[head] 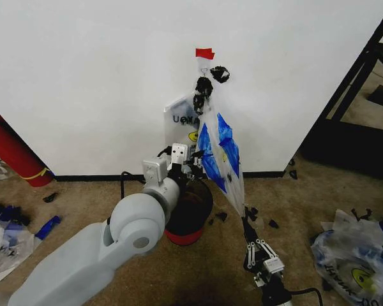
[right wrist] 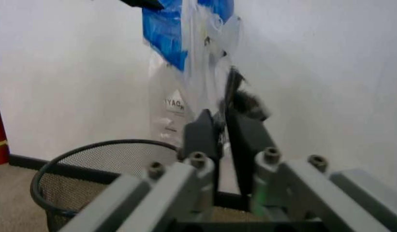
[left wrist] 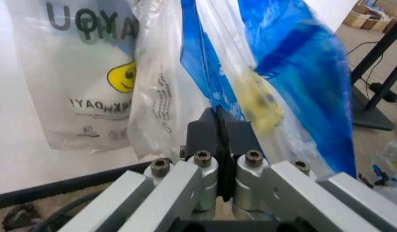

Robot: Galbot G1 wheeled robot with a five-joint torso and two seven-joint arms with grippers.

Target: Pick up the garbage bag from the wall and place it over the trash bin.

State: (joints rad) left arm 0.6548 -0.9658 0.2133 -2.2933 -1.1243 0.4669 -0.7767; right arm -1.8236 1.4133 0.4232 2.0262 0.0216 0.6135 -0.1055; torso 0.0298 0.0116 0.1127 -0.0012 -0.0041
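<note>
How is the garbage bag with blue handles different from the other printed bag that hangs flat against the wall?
The garbage bag hangs out from the wall, stretched and tilted, while the other printed bag lies flat against it. The garbage bag is crumpled and shows large blue parts; the other printed bag is smooth and mostly whitish. The left gripper, jaws shut, pinches the garbage bag; nothing holds the other bag. Both are thin printed plastic with a yellow logo.

The left tool pinches the garbage bag beside the wall, above the trash bin.

Trash bin on brown carpet
</note>
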